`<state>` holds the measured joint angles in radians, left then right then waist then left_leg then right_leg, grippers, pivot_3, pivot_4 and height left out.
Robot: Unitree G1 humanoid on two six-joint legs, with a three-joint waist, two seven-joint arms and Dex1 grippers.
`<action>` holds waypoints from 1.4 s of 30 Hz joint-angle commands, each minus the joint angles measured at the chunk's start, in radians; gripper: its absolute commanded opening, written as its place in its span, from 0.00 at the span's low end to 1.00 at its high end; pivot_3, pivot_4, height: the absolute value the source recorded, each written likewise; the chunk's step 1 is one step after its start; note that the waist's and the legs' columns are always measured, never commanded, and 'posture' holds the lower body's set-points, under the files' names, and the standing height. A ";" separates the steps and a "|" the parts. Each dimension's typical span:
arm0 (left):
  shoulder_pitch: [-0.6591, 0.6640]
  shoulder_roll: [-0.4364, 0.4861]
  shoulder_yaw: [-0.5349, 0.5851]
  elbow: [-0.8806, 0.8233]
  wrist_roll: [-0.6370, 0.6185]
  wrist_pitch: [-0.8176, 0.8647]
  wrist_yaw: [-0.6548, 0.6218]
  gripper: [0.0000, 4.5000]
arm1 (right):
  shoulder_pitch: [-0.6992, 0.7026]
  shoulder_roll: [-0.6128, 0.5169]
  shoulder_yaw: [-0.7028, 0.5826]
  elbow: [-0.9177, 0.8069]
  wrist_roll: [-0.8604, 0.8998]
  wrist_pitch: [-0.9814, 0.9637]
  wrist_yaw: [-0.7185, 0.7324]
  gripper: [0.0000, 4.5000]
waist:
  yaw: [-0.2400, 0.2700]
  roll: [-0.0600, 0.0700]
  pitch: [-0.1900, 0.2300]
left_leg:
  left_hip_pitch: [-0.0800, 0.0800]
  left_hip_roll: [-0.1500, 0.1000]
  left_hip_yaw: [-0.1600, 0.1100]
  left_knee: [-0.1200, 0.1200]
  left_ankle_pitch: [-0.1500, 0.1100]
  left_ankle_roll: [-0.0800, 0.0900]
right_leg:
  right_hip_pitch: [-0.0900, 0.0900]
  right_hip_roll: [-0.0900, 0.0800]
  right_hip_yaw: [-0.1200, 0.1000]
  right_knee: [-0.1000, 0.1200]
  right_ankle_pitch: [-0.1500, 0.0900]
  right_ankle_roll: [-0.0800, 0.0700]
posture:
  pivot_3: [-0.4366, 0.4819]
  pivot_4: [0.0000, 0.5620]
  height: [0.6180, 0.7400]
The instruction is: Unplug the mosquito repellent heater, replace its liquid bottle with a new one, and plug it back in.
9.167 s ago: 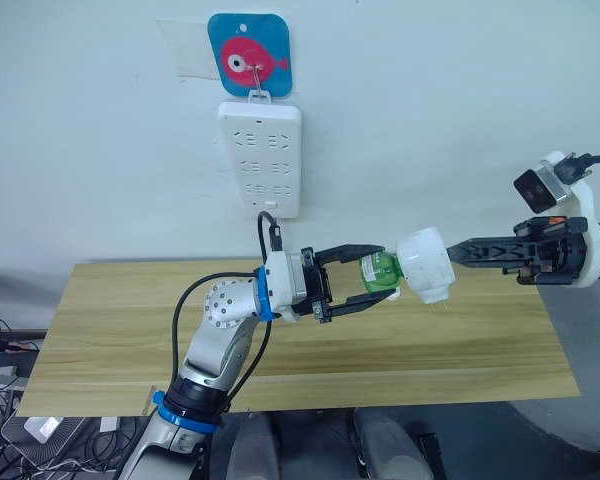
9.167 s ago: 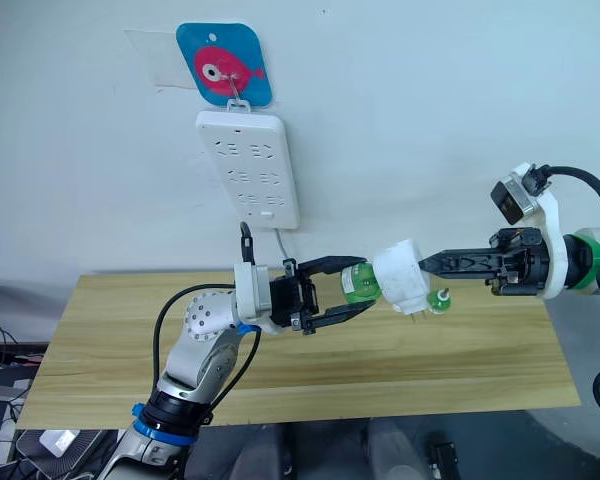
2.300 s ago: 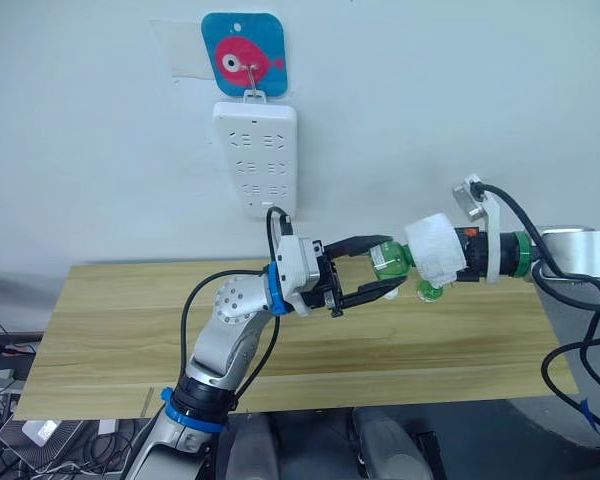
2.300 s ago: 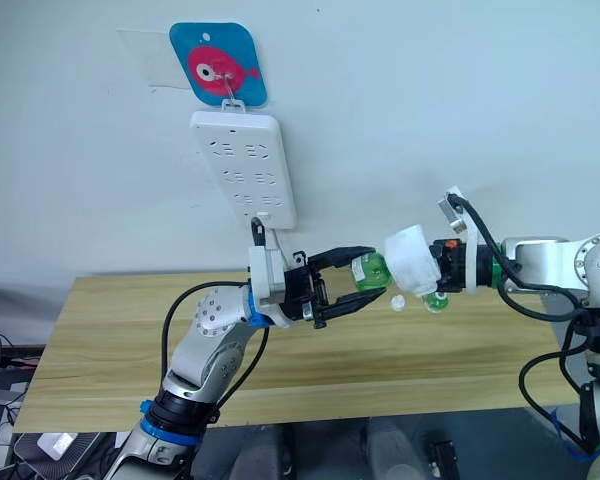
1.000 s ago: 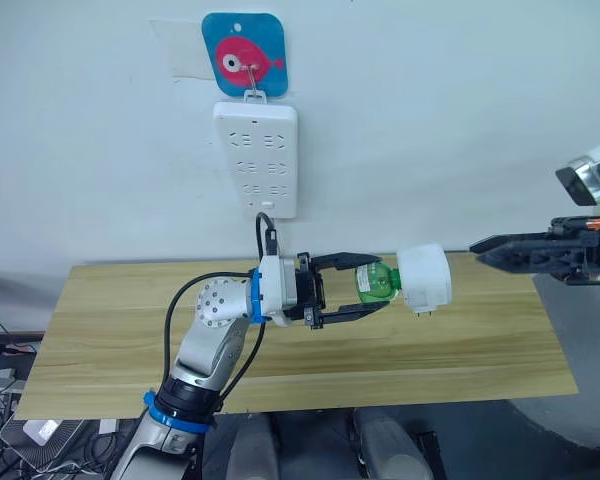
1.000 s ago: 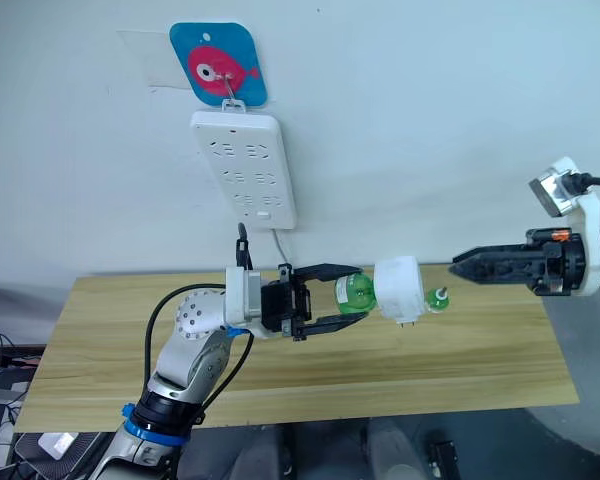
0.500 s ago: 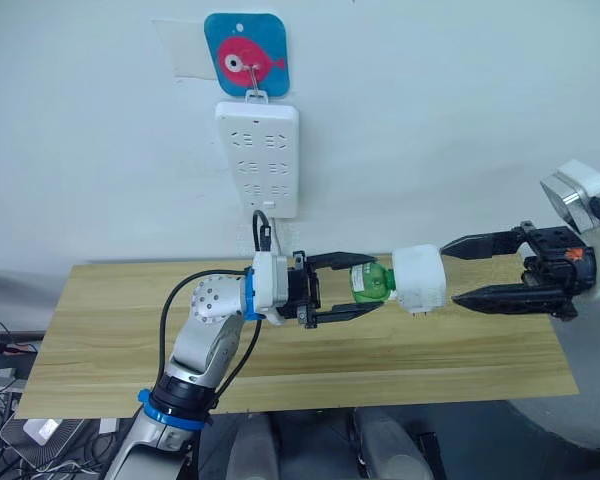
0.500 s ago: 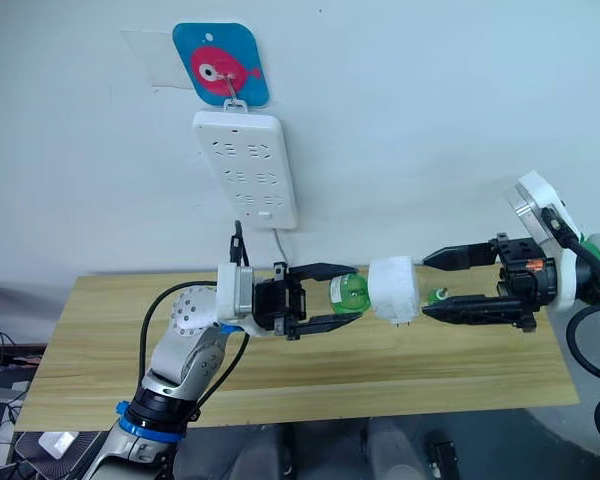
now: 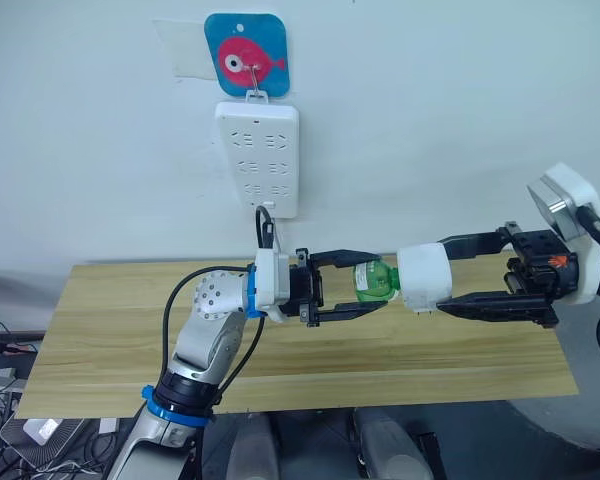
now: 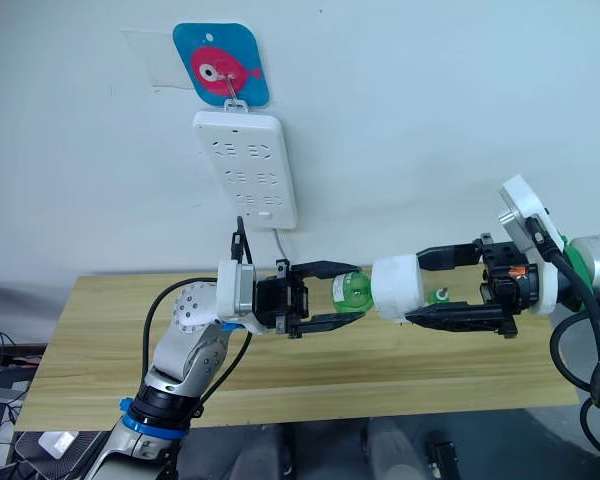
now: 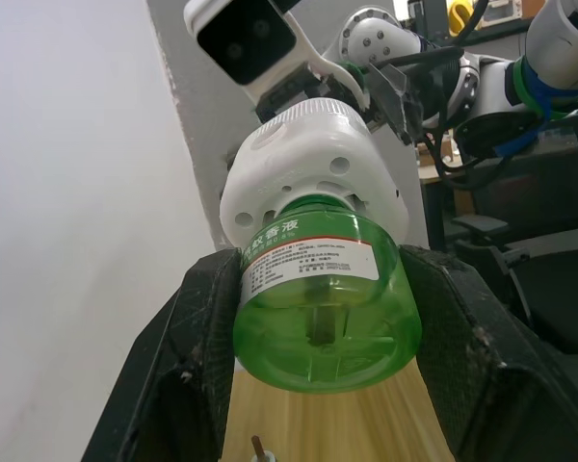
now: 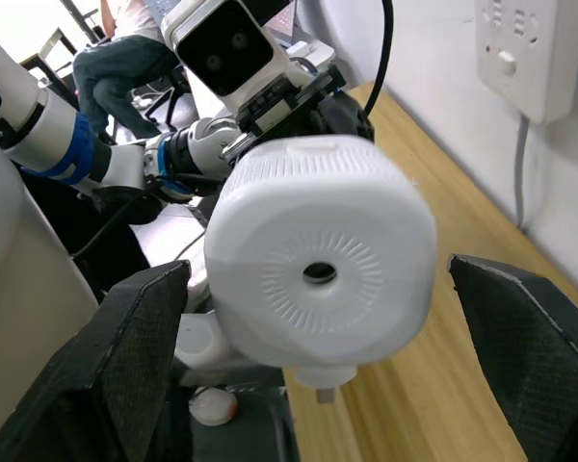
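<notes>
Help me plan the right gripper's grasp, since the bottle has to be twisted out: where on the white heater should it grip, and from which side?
Grip the mosquito repellent heater across its rounded body, coming from its round face side, opposite the green bottle held by the left gripper. The open right gripper already straddles it there; its prongs point down, so probably keep the fingers off the underside.
</notes>
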<state>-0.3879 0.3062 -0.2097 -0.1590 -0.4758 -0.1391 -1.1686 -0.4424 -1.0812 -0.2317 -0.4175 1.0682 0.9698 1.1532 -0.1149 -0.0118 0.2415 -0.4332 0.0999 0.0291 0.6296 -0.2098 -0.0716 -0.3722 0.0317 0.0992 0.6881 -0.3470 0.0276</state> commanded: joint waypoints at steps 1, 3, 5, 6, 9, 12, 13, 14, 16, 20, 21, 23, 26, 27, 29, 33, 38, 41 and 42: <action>0.004 -0.007 -0.001 -0.051 -0.022 -0.007 -0.002 0.49 | -0.021 0.002 -0.010 -0.019 0.005 -0.018 0.003 1.00 | 0.000 0.000 0.000 | 0.000 0.000 0.000 0.000 0.000 0.000 | 0.000 0.000 0.000 0.000 0.000 0.000 | 0.24 0.41 1.00; 0.004 -0.009 -0.003 -0.052 -0.021 -0.007 0.000 0.49 | -0.026 0.007 -0.006 -0.026 0.014 -0.014 -0.002 1.00 | 0.000 0.000 0.000 | 0.000 0.000 0.000 0.000 0.000 0.000 | 0.000 0.000 0.000 0.000 0.000 0.000 | 0.24 0.41 1.00; 0.002 -0.010 -0.001 -0.050 -0.021 -0.008 0.000 0.49 | -0.030 0.009 -0.002 -0.026 0.019 -0.010 -0.001 0.96 | 0.000 0.000 0.000 | 0.000 0.000 0.000 0.000 0.000 0.000 | 0.000 0.000 0.000 0.001 0.000 0.000 | 0.25 0.40 1.00; 0.002 -0.011 -0.002 -0.051 -0.021 -0.007 0.001 0.49 | -0.032 0.009 -0.001 -0.025 0.022 -0.009 0.004 0.92 | 0.000 0.000 0.000 | 0.000 0.000 0.000 0.000 0.000 0.000 | 0.000 0.000 0.000 0.001 0.000 0.000 | 0.25 0.40 1.00; 0.004 -0.012 -0.003 -0.055 -0.020 -0.006 0.004 0.49 | -0.033 0.007 0.002 -0.025 0.032 -0.005 0.012 0.71 | 0.000 0.000 0.000 | 0.000 0.000 0.000 0.000 0.000 0.000 | 0.000 0.000 0.000 0.001 0.000 0.000 | 0.25 0.40 1.00; 0.006 -0.013 -0.005 -0.060 -0.020 -0.002 0.006 0.49 | -0.038 0.018 0.009 -0.033 0.042 -0.002 0.004 0.64 | 0.000 0.000 0.000 | 0.000 0.000 0.000 0.000 0.000 0.000 | 0.000 0.000 0.000 0.001 0.000 0.000 | 0.25 0.41 1.00; 0.005 -0.012 -0.006 -0.060 -0.019 0.000 0.006 0.49 | -0.041 0.021 0.012 -0.036 0.046 0.000 -0.001 0.64 | 0.000 0.000 0.000 | 0.000 0.000 0.000 0.000 0.000 0.000 | 0.000 0.000 0.000 0.001 0.000 0.000 | 0.25 0.42 1.00; 0.004 -0.012 -0.006 -0.060 -0.019 0.001 0.006 0.49 | -0.043 0.024 0.013 -0.037 0.048 0.001 -0.003 0.64 | 0.000 0.000 0.000 | 0.000 0.000 0.000 0.000 0.000 0.000 | 0.000 0.000 0.000 0.001 0.000 0.000 | 0.25 0.42 1.00; 0.003 -0.010 -0.008 -0.060 -0.012 0.009 0.011 0.49 | -0.050 0.031 0.016 -0.039 0.052 0.004 -0.012 0.64 | 0.000 0.000 0.000 | 0.000 0.000 0.000 0.000 0.000 0.000 | 0.000 0.000 0.000 0.001 0.000 0.000 | 0.25 0.42 1.00; -0.006 -0.001 -0.036 -0.047 0.057 0.015 0.037 0.49 | -0.061 0.043 0.030 -0.066 0.037 0.001 -0.040 0.64 | 0.000 0.000 0.000 | 0.000 0.000 0.000 0.000 0.000 0.000 | 0.000 0.000 0.000 0.001 0.000 0.000 | 0.25 0.43 1.00; -0.008 -0.001 -0.041 -0.047 0.066 0.016 0.041 0.49 | -0.062 0.043 0.033 -0.072 0.035 0.000 -0.046 0.64 | 0.000 0.000 0.000 | 0.000 0.000 0.000 0.001 0.000 0.000 | 0.000 0.000 0.000 0.001 0.000 0.000 | 0.25 0.43 1.00; -0.011 -0.008 -0.047 -0.059 0.072 0.041 0.065 0.49 | -0.063 0.045 0.038 -0.089 0.020 -0.009 -0.064 0.64 | 0.000 0.000 0.000 | 0.000 0.000 0.000 0.000 0.000 0.000 | 0.000 0.000 0.000 0.001 0.000 0.000 | 0.24 0.43 1.00; -0.018 -0.020 -0.053 -0.074 0.080 0.054 0.084 0.49 | -0.069 0.046 0.047 -0.110 0.010 -0.014 -0.078 0.64 | 0.000 0.000 0.000 | 0.000 0.000 0.000 0.000 0.000 0.000 | 0.000 0.000 0.000 0.001 0.000 0.000 | 0.24 0.43 1.00; -0.019 -0.025 -0.055 -0.074 0.081 0.054 0.087 0.49 | -0.074 0.050 0.047 -0.111 0.023 -0.001 -0.091 0.64 | 0.000 0.000 0.000 | 0.000 0.000 0.000 0.000 0.000 0.000 | 0.000 0.000 0.000 0.001 0.000 0.000 | 0.24 0.43 1.00; -0.024 -0.044 -0.048 -0.071 0.073 0.041 0.098 0.49 | -0.083 0.059 0.047 -0.109 0.045 0.017 -0.110 0.64 | 0.000 0.000 0.000 | 0.000 0.000 0.000 0.000 0.000 0.000 | 0.000 0.000 0.000 0.002 0.000 0.000 | 0.24 0.43 1.00; -0.043 -0.077 -0.022 -0.072 0.040 0.049 0.124 0.49 | -0.078 0.082 0.020 -0.102 0.105 0.051 -0.148 0.64 | 0.001 0.000 0.000 | 0.000 0.000 0.000 0.000 0.000 0.000 | 0.000 0.000 0.000 0.001 0.000 0.000 | 0.24 0.44 1.00; -0.028 -0.073 -0.024 -0.109 -0.004 0.060 0.088 0.49 | -0.080 0.093 -0.005 -0.095 0.190 0.102 -0.162 0.64 | 0.001 0.000 0.000 | 0.000 0.000 0.000 0.000 0.000 0.000 | 0.000 0.000 0.000 0.002 0.000 0.000 | 0.24 0.43 1.00; -0.027 -0.074 -0.027 -0.121 -0.016 0.064 0.079 0.49 | -0.089 0.098 0.000 -0.092 0.192 0.106 -0.165 0.64 | 0.000 0.000 0.000 | 0.000 0.000 0.000 0.000 0.000 0.000 | 0.000 0.000 0.000 0.002 0.000 0.000 | 0.25 0.43 1.00; -0.028 -0.075 -0.026 -0.123 -0.019 0.066 0.080 0.49 | -0.092 0.099 0.002 -0.091 0.192 0.107 -0.165 0.64 | 0.000 0.000 0.000 | 0.000 0.000 0.000 0.000 0.000 0.000 | 0.000 0.000 0.000 0.002 0.000 0.000 | 0.25 0.43 1.00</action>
<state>-0.3919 0.2611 -0.1865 -0.2027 -0.4787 -0.0720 -1.0908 -0.5204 -1.0022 -0.2753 -0.4418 1.1886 1.0706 0.9634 -0.1145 -0.0118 0.2415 -0.4330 0.0998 0.0289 0.6302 -0.2098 -0.0716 -0.3720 0.0317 0.0993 0.6900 -0.3470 0.0275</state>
